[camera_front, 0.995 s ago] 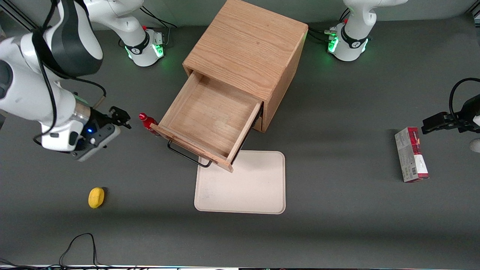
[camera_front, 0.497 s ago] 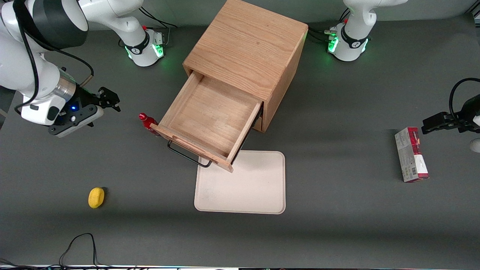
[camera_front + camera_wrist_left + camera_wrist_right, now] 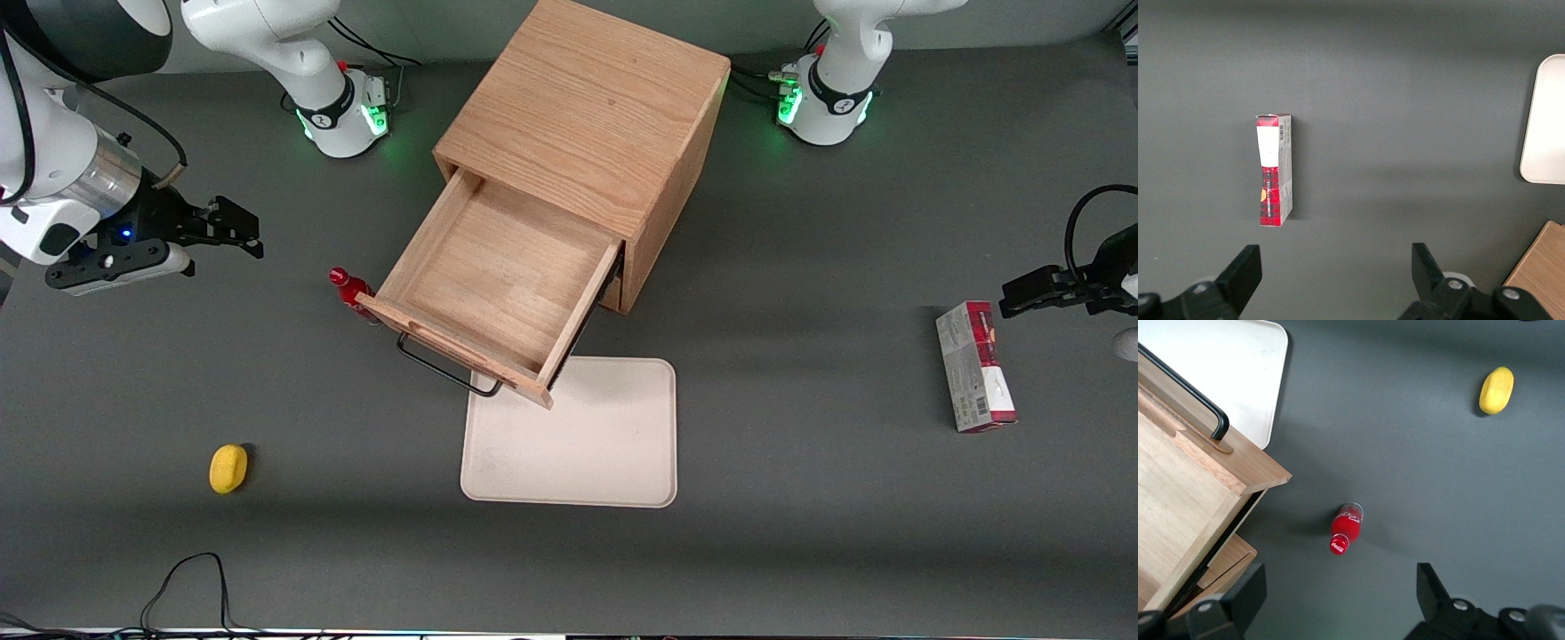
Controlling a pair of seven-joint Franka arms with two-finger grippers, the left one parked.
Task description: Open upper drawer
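So the upper drawer (image 3: pixel 498 293) is pulled way out of the wooden cabinet (image 3: pixel 582 116), and its bare oak floor is fully on show, so I'd say the job is basically done. It sticks out toward the front camera at an angle because the whole cabinet sits skewed on the table (image 3: pixel 800 533), and its front edge with the long black wire handle (image 3: pixel 444 369) hangs over one corner of the cream tray (image 3: pixel 573 436). In the right wrist view you can spot a bit of the lower drawer (image 3: pixel 1228 560) tucked in underneath, which looks shut as far as I can tell. A small red Coca-Cola bottle (image 3: pixel 348 289) stands upright just beside the drawer's front corner on the working arm's side, very close to it but I can't say if it touches. There's a lemon (image 3: pixel 228 468) lying nearer the front camera toward the working arm's end, and a red-and-white carton (image 3: pixel 974 366) flat on the table toward the parked arm's end. The hand (image 3: pixel 233 226) is well clear of the handle, up above the table at the working arm's end, pointing almost straight down. Its fingers are spread wide with nothing between them. Looks to me like a backed-off pose, letting go of a finished pull.
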